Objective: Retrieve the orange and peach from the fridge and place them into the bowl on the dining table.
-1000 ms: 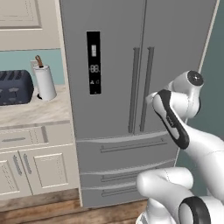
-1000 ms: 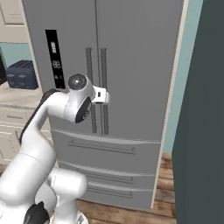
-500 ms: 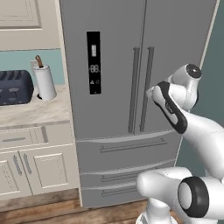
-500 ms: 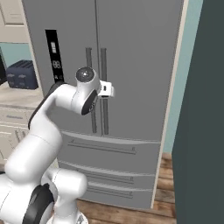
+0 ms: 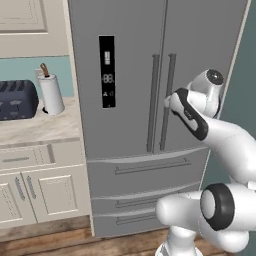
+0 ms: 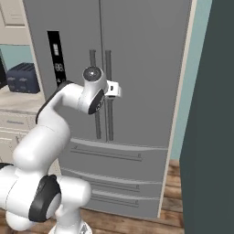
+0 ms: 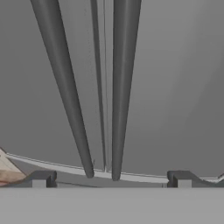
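The fridge stands with both grey doors shut, so the orange and peach are hidden. The bowl and the dining table are out of view. My gripper is open and empty, its fingertips spread wide. It faces the two vertical bar handles, the left one and the right one, and the door seam between them, a short way off the doors. From the right base view my hand hovers just in front of the handles at mid height.
Fridge drawers lie below the doors. To the left is a wall counter over cream cabinets, holding a dark toaster and a paper towel roll. A dark teal wall closes off the right side.
My arm has reached forward and a little up, bringing the hand closer to the fridge handles. The jaws have stayed open and the fridge doors have not moved.
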{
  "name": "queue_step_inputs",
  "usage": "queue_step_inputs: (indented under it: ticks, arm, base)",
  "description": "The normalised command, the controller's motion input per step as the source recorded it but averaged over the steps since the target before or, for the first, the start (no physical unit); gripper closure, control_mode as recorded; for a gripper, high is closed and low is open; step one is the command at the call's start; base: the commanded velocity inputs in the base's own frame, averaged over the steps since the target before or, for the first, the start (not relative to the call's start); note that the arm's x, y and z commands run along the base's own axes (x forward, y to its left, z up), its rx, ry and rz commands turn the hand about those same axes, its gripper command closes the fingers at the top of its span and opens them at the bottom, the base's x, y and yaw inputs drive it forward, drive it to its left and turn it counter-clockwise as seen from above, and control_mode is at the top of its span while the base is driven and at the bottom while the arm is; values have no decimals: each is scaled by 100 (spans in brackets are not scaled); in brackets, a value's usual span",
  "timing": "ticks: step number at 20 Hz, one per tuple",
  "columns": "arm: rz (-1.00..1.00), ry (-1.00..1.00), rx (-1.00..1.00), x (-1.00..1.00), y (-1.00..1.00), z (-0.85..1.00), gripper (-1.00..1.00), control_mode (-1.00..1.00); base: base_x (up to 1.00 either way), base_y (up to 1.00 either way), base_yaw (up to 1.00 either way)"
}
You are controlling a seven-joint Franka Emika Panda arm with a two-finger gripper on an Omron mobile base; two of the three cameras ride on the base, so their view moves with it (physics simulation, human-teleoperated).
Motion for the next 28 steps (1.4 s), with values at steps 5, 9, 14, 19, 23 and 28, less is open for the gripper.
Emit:
queue_step_inputs:
  ticks: [5,9,14,19,23,28]
  arm:
    - [0,-1,0,21,0,0,-100,-100]
    - [0,0,0,31,0,0,-100,-100]
    - [0,-4,0,33,-3,0,-100,-100]
    - [0,-11,0,34,0,0,-100,-100]
    - [0,-17,0,30,0,-3,-100,-100]
    - [0,-16,0,31,0,-4,-100,-100]
  base:
    - [0,0,0]
    - [0,0,0]
    - [0,0,0]
    - [0,0,0]
    - [0,0,0]
    - [0,0,0]
